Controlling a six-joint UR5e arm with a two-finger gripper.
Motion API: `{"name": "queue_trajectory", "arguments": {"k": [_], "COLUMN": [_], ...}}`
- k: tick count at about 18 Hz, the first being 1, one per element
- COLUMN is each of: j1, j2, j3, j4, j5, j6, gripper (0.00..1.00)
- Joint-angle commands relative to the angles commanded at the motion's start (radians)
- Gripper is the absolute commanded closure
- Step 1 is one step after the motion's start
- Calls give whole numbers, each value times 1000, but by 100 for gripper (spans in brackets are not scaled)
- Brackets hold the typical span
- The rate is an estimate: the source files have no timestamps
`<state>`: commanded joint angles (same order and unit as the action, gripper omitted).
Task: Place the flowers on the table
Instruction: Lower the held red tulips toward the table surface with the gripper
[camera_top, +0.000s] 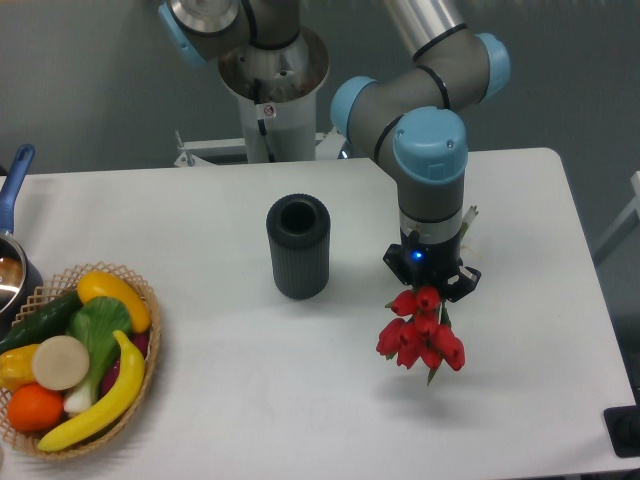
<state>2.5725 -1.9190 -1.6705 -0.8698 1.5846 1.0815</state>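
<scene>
The flowers, a bunch of red tulip buds, hang out toward the camera from under my gripper. Their thin green stems stick out behind the wrist. The gripper points straight down over the right half of the white table and is shut on the flowers near the buds. The bunch lies roughly level, close above the tabletop, with a faint shadow under the buds. I cannot tell whether it touches the surface. The fingertips are mostly hidden by the gripper body and the buds.
A dark ribbed vase stands upright and empty to the left of the gripper in the picture. A wicker basket of fruit and vegetables sits at the front left. A pot with a blue handle is at the left edge. The robot base stands behind the table.
</scene>
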Motion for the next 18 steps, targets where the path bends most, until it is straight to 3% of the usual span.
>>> {"name": "queue_trajectory", "arguments": {"k": [6,18], "j1": [-25,-115], "j2": [-18,-113], "j3": [8,64], "j4": [8,9], "j5": [-2,-9], "j6": [0,-11], "gripper": [78,77]}}
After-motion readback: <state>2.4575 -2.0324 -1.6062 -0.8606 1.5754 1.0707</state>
